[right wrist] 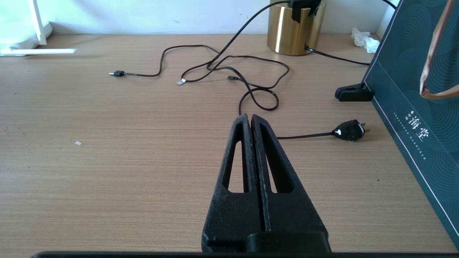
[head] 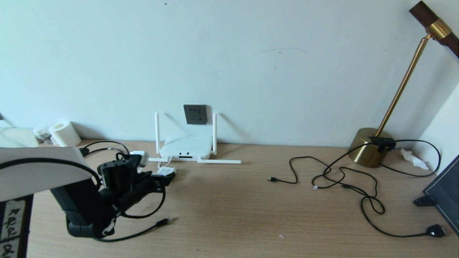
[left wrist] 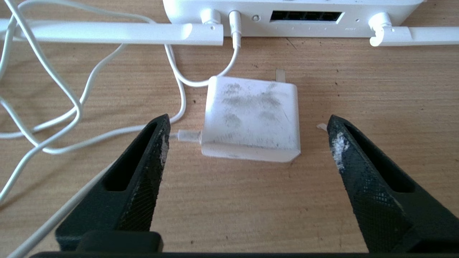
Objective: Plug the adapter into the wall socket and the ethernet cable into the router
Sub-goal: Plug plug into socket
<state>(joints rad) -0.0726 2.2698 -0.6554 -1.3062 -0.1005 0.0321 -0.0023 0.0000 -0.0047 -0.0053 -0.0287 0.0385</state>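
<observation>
The white adapter (left wrist: pixel 251 118) lies flat on the wooden table just in front of the router (left wrist: pixel 294 7), with its thin white cord (left wrist: pixel 179 89) looping to the router's near edge. My left gripper (left wrist: pixel 248 120) is open, its fingertips on either side of the adapter's near end and touching nothing. In the head view the left gripper (head: pixel 168 177) is low at the adapter (head: pixel 165 171), below the wall socket (head: pixel 195 114) and the router (head: pixel 186 146). The ethernet cable plug (head: pixel 164 222) rests on the table near my left arm. My right gripper (right wrist: pixel 250 116) hovers shut and empty over bare table.
A brass lamp base (head: pixel 369 147) stands at the back right, with thin black cables (head: pixel 340 179) sprawled before it and a black mains plug (head: pixel 435 230) near the front. A dark panel (head: pixel 444 193) leans at the right edge. A paper roll (head: pixel 64 133) sits back left.
</observation>
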